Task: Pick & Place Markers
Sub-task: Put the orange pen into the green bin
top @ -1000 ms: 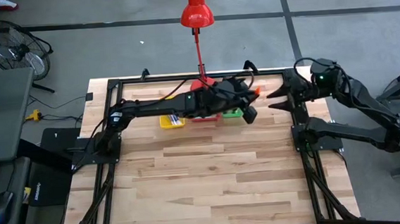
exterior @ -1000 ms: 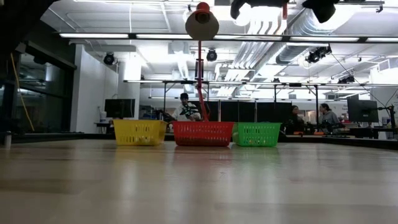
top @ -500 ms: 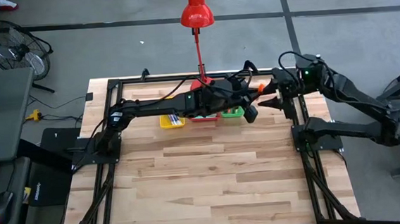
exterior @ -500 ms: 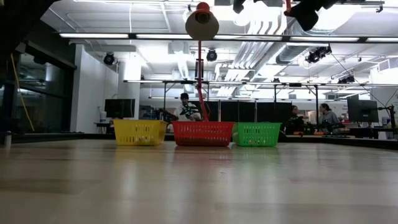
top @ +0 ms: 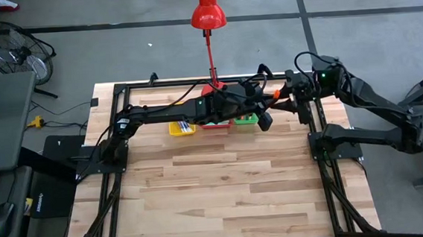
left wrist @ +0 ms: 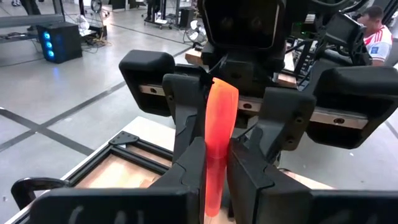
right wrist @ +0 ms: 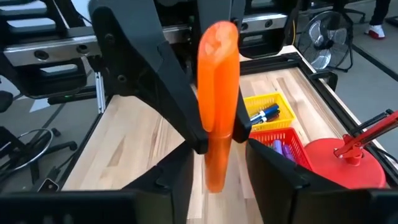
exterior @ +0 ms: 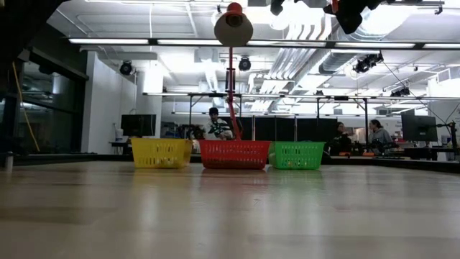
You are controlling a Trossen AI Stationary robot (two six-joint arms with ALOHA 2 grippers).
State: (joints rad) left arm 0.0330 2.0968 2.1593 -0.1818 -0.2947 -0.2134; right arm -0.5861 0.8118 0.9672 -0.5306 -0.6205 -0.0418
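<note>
One orange marker (top: 272, 94) is held high above the table's far right part, just to the right of the green bin. My left gripper (top: 268, 97) reaches across from the left and is shut on it. My right gripper (top: 291, 98) faces it from the right. Its open fingers stand on either side of the marker and I see no touch. More markers lie in the yellow bin (right wrist: 264, 115) and the red bin (right wrist: 281, 149). My left gripper (left wrist: 217, 165) pinches the orange marker around its middle between its two fingers. The marker stands across the fingers and sticks out above and below them. It is lifted clear, roughly upright, high over the table.
Yellow (top: 182, 128), red (top: 213, 124) and green (top: 246, 119) bins stand in a row near the table's far edge. A red lamp (top: 208, 10) rises on its stem behind them, its base (right wrist: 348, 162) beside the red bin. People sit in the room beyond.
My right gripper has moved toward the table's left, up to the orange marker, and its fingers have come closer together around the marker. My left gripper has kept still with the marker.
</note>
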